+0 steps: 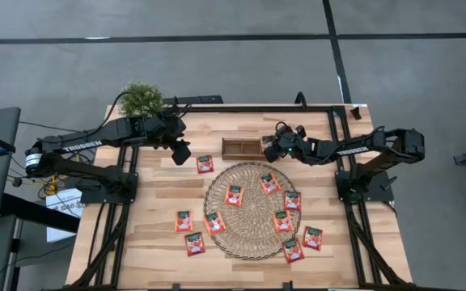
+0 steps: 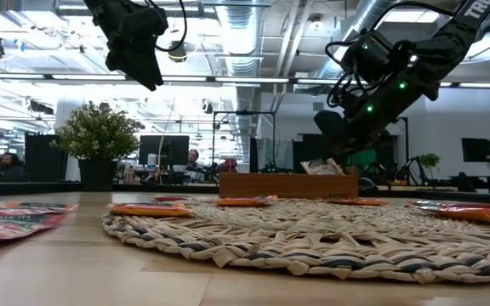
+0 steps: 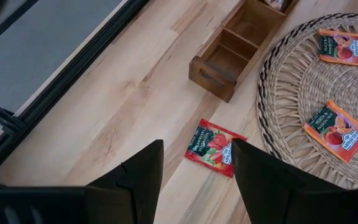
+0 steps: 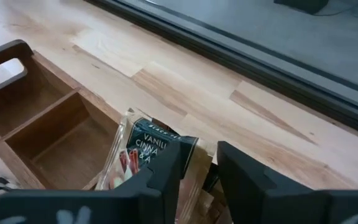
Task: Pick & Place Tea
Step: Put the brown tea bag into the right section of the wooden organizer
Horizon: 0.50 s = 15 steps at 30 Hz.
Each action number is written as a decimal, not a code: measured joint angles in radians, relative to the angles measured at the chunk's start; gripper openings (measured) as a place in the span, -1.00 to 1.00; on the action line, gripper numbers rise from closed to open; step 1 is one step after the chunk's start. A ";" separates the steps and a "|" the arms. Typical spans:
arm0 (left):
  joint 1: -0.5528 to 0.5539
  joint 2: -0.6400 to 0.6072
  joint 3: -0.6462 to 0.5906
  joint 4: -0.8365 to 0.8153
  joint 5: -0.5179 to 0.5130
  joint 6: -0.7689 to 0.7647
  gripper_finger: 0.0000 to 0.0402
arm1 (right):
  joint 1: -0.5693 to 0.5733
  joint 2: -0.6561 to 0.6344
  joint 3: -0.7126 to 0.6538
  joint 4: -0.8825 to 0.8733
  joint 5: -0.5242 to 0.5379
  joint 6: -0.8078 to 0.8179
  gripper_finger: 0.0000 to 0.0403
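The bench (image 1: pixel 152 234) is a pale wood-plank surface bordered by a dark metal frame. A round woven straw mat (image 1: pixel 253 212), coarse and ridged, lies at its centre. Flat square tea sachets (image 1: pixel 234 195), red-orange with dark labels, are spread out: about five on the mat, others on bare wood just off its rim, and one separate sachet (image 3: pixel 215 147) on bare wood between the mat and the left arm. A small brown wooden tray (image 1: pixel 241 148) with rectangular compartments stands at the mat's far edge. A small potted plant (image 1: pixel 141 99) stands at the far left corner of the bench.

The right gripper (image 1: pixel 272 150) reaches in from the right side and hangs over the tray's right end. In the right wrist view its fingers (image 4: pixel 166 171) stand slightly apart, with a pale silvery sachet (image 4: pixel 143 152) labelled vanilla and cinnamon standing tilted in the end compartment, right against them; whether they still pinch it cannot be told.

The left gripper (image 1: pixel 181 151) hovers raised above bare wood, left of the tray, its fingers (image 3: pixel 142 171) partly open and holding nothing, with the separate sachet below them.

Bare wood is available along the far edge and the near corners.
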 joint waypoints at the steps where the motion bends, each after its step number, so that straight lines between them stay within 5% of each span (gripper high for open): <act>1: 0.000 0.000 0.000 0.000 0.000 0.000 -0.09 | 0.000 0.000 0.000 0.000 0.000 0.000 -0.56; 8: 0.000 0.000 0.000 0.000 0.012 0.000 -0.09 | 0.000 0.000 0.000 0.000 -0.001 0.009 -0.61; 15: 0.000 0.000 0.000 0.000 0.012 0.000 -0.09 | -0.007 -0.003 0.000 -0.001 -0.001 0.032 -0.45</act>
